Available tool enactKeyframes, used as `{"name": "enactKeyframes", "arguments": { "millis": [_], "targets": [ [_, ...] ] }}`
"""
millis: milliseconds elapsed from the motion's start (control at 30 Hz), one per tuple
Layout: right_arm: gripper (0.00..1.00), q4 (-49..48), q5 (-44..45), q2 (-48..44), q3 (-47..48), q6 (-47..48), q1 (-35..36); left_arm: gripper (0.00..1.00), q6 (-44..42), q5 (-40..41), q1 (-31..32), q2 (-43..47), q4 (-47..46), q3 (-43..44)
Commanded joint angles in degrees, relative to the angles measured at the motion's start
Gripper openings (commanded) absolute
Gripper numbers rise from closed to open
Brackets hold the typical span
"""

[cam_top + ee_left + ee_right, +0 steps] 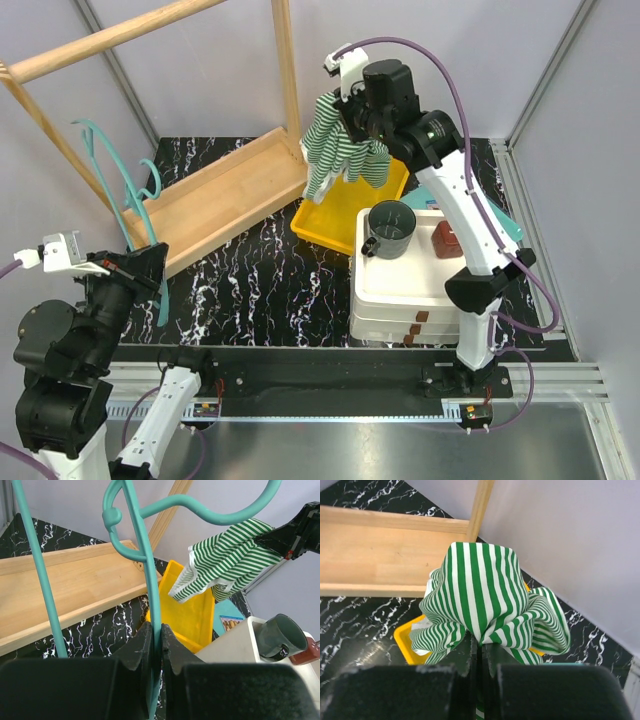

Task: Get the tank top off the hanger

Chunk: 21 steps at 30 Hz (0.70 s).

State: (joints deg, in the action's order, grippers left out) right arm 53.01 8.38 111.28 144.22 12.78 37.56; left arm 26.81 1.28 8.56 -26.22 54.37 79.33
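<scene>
The green-and-white striped tank top (pixel 335 150) hangs bunched from my right gripper (pixel 362 128), which is shut on its cloth above the yellow bin; in the right wrist view the tank top (pixel 482 602) bulges out just past the gripper (pixel 481 647). The teal hanger (pixel 128 205) is bare and apart from the top, at the left. My left gripper (pixel 150 268) is shut on one of its thin bars. From the left wrist, the hanger (pixel 145 560) rises out of the gripper (pixel 156 635), with the tank top (pixel 225 557) far off to the right.
A wooden rack with a tray base (pixel 225 195) and a slanted pole (pixel 110 40) stands at the back left. A yellow bin (pixel 340 222) lies under the tank top. White drawers (pixel 400 290) carry a dark mug (pixel 388 230) and a brown block (pixel 446 240).
</scene>
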Motion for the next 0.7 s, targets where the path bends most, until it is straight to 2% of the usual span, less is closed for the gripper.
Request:
{"name": "enactKeyframes", "arguments": {
  "millis": [0, 67, 233, 467, 533, 667],
  "targets": [
    [0.0, -2.7, -8.2, -1.1, -0.7, 11.5, -2.7, 0.0, -0.7, -0.9, 0.2, 0.0, -4.7, -1.0],
    [0.0, -3.0, -14.1, -1.9, -3.8, 14.6, -5.0, 0.0, -0.4, -2.5, 0.2, -0.2, -5.3, -1.7],
    [0.0, -3.0, -20.6, -1.6, -6.4, 16.6, -8.5, 0.0, -0.6, -3.4, 0.1, -0.8, -5.8, -2.4],
    [0.0, -3.1, -21.0, 0.2, -2.7, 11.2, -9.0, 0.0, -0.4, -3.3, 0.2, -0.9, -6.4, -2.2],
    [0.04, -3.0, -19.3, 0.6, -2.3, 10.3, -9.0, 0.0, -0.3, -3.3, 0.2, -0.9, -6.4, -2.2],
    [0.03, -2.9, -16.2, 1.4, -2.0, 9.9, -9.0, 0.0, -0.6, -3.1, 0.1, -0.8, -6.4, -2.2]
  ]
}}
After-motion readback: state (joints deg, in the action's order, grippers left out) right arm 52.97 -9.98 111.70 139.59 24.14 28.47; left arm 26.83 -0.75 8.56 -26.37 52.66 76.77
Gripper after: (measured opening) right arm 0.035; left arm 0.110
